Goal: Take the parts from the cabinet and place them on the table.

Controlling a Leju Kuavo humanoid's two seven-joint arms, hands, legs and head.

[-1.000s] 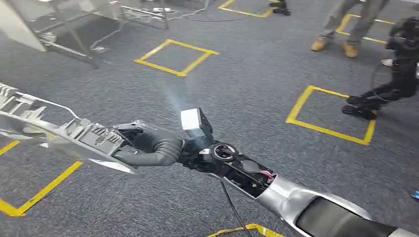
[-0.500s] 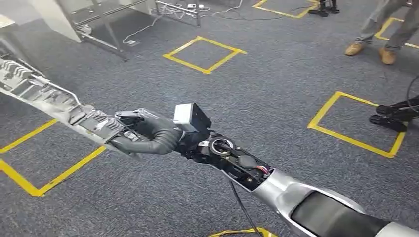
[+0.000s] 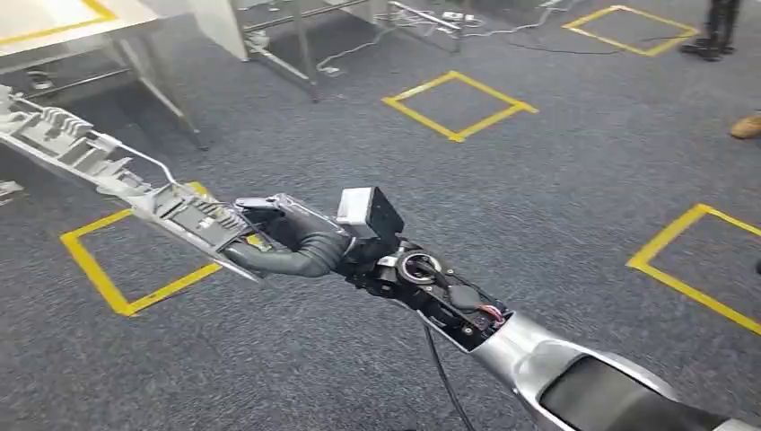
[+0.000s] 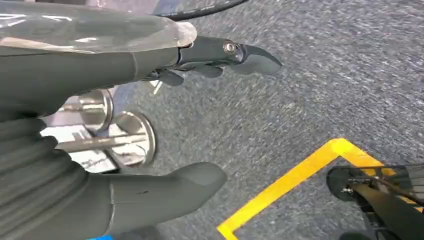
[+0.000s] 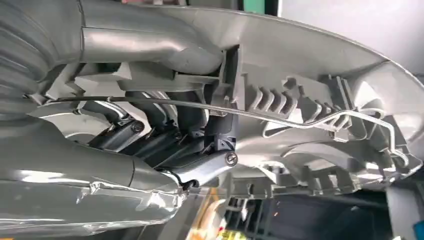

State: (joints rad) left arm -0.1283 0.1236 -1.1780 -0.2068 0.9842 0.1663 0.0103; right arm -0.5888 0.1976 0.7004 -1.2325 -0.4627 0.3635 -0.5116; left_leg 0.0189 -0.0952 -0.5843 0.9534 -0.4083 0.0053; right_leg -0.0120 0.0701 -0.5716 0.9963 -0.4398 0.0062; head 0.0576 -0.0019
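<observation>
My right hand grips one end of a long grey plastic part with ribs and a thin metal rod along it. The part sticks out to the left over the carpet, level and off the ground. In the right wrist view the same part lies against my fingers, which wrap around its ribbed body. My left hand hangs over the grey carpet with thumb and fingers apart and nothing between them. A light table with metal legs stands at the far left.
Yellow tape squares mark the carpet, one under the part and one farther off. Metal frames and cables stand at the back. A person's shoe is at the right edge.
The whole view has swung: the tape squares and frames have shifted right and the table has come into sight at the far left. My right hand keeps its hold on the part.
</observation>
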